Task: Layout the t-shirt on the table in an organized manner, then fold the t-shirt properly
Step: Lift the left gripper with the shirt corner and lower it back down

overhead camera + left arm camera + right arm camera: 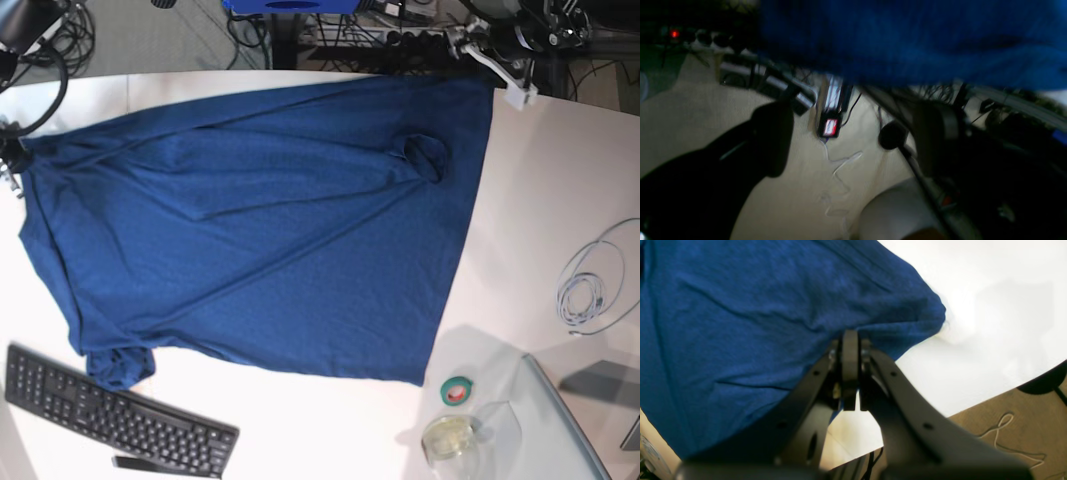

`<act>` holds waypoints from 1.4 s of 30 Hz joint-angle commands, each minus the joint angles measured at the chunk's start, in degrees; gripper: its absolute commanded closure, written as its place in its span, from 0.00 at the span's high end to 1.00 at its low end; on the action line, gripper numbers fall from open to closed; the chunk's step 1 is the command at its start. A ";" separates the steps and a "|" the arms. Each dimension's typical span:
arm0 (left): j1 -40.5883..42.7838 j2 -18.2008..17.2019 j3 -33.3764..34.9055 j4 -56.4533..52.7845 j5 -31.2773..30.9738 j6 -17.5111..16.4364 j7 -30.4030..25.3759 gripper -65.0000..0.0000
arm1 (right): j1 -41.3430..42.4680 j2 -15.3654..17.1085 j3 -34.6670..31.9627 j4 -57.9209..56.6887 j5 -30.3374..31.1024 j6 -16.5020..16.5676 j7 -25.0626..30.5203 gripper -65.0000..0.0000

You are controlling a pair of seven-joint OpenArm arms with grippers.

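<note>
The dark blue t-shirt (270,240) lies spread over most of the white table (555,190), with a bunched sleeve near the keyboard and another small fold near the far right hem. My right gripper (850,340) is shut on the shirt's edge (773,323) near the table's (990,290) border; in the base view it sits at the far left (12,158). My left gripper (853,140) hangs open past the table edge over the floor, just below the blurred shirt hem (907,40), with nothing between its fingers (773,140).
A black keyboard (110,415) lies at the front left, touching the shirt's sleeve. A green tape roll (458,391), a clear round container (448,438) and a coiled white cable (590,285) sit at the right. Cables and gear cover the floor (830,126).
</note>
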 commanded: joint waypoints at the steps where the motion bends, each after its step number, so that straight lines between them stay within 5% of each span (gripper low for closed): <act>1: 0.48 -0.59 -0.34 1.68 -1.97 -0.43 -0.38 0.82 | 0.73 1.02 0.14 1.04 0.66 0.52 0.62 0.00; 10: 4.96 -0.33 -0.52 13.19 -5.67 -0.43 -0.29 0.82 | 0.73 1.02 0.23 1.04 0.66 0.52 0.62 0.00; 42: 2.59 -0.24 -3.94 11.79 -5.75 -0.43 -0.21 0.82 | 0.38 1.02 0.14 0.95 0.66 0.60 1.85 0.00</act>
